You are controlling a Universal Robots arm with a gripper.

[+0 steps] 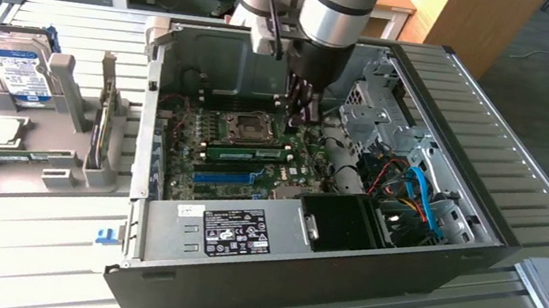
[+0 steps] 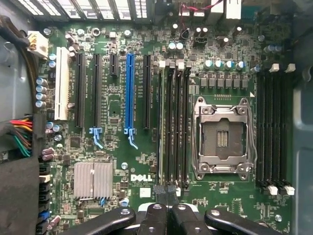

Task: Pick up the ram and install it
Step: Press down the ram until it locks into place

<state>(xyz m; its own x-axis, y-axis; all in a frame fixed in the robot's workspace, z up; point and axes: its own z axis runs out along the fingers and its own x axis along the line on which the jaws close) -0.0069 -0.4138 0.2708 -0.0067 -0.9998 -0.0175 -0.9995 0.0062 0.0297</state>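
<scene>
I observe my gripper fully closed, empty, above the motherboard; the ram sits seated in its slot.

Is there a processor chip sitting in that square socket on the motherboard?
No: in the wrist view the CPU socket lies open, its bare contact field showing inside the metal frame.

I see the ram as a matt green circuit board seated on the motherboard, itself dull green with a glossy blue plastic slot and a ribbed bare-metal heatsink. The computer case looks like matt black painted metal. My gripper shows smooth black links with shiny rivets. The table is pale slatted metal.
</scene>
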